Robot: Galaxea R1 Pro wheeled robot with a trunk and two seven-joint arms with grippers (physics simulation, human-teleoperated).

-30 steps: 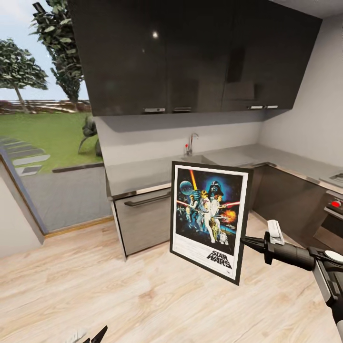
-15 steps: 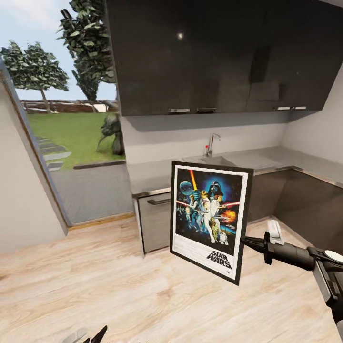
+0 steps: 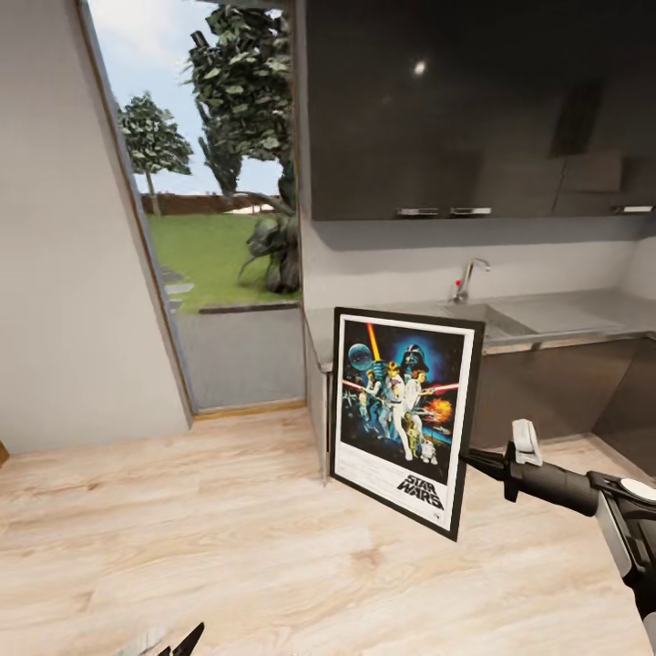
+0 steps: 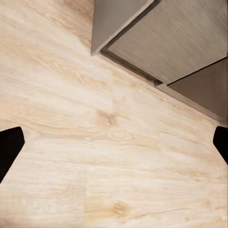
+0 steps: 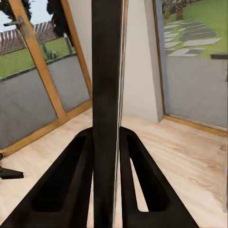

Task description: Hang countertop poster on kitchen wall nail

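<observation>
We hold the poster point(image 3: 404, 417) in our right gripper point(image 3: 474, 458), whose fingers are closed on the frame's right edge, low down near the bottom corner. The poster stands upright, slightly tilted, off the floor point(image 3: 228, 547), with its printed face turned toward our head camera: bright figures on dark blue, a white border, a black frame. In the right wrist view the poster point(image 5: 108, 95) is seen edge-on as a dark vertical band, and the two black fingers point(image 5: 71, 185) press against it from both sides. Behind the poster in the head view runs the countertop point(image 3: 565, 319), pale and smooth, with a tap point(image 3: 465, 281) standing at its back edge and grey base cabinets point(image 3: 547, 392) below it. Dark glossy wall cabinets point(image 3: 474, 109) hang above. To the left of the cabinets a tall glass opening point(image 3: 219, 228) looks onto grass and trees, and a plain white wall point(image 3: 64, 228) fills the far left. Our left gripper point(image 3: 178, 643) sits low at the bottom edge of the head view. In the left wrist view its two dark fingertips point(image 4: 9, 147) stand far apart at the sides with nothing between them, over pale wood flooring and the foot of a grey cabinet point(image 4: 166, 42).
</observation>
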